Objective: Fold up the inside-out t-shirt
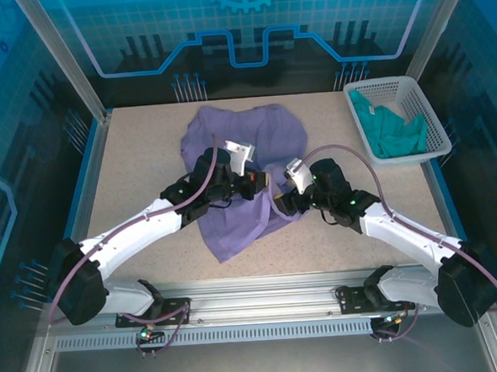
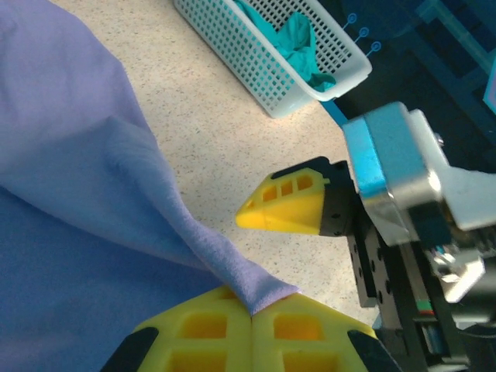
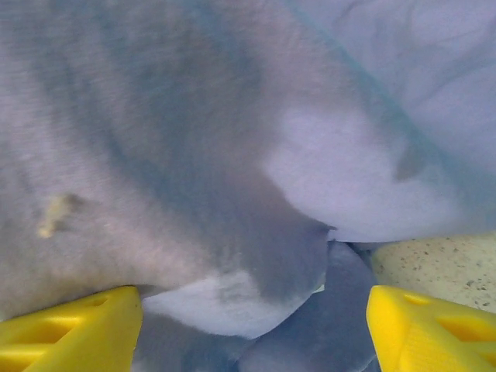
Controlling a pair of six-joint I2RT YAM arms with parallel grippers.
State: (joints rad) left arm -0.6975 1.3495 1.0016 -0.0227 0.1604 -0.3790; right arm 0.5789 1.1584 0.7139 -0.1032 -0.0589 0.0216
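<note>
**Both grippers at the shirt's middle; left pinching, right spread**

The inside-out t-shirt (image 1: 250,139) lies crumpled at the centre of the counter (image 1: 137,159). Its bulk bunches toward 12 o'clock, and a narrower tail runs down toward 6–7 o'clock. The fabric is lavender and wrinkled.

The left gripper (image 1: 259,185) reaches in from 8 o'clock. In the left wrist view its yellow fingertips (image 2: 252,314) are pressed together on a raised ridge of the shirt (image 2: 85,201), and the cloth is pulled taut up to the pinch.

The right gripper (image 1: 280,197) reaches in from 4 o'clock and sits just beside the left one, at the shirt's 3 o'clock edge. In the right wrist view its fingers (image 3: 248,333) stand wide apart. Folds of the shirt (image 3: 194,178) lie between and beyond them, but nothing is clamped. One of its yellow fingers (image 2: 283,205) hangs over bare counter in the left wrist view.

A white mesh basket (image 1: 427,116) sits at the counter's 2 o'clock corner, well apart from the shirt, and holds a teal garment (image 1: 389,131).
</note>
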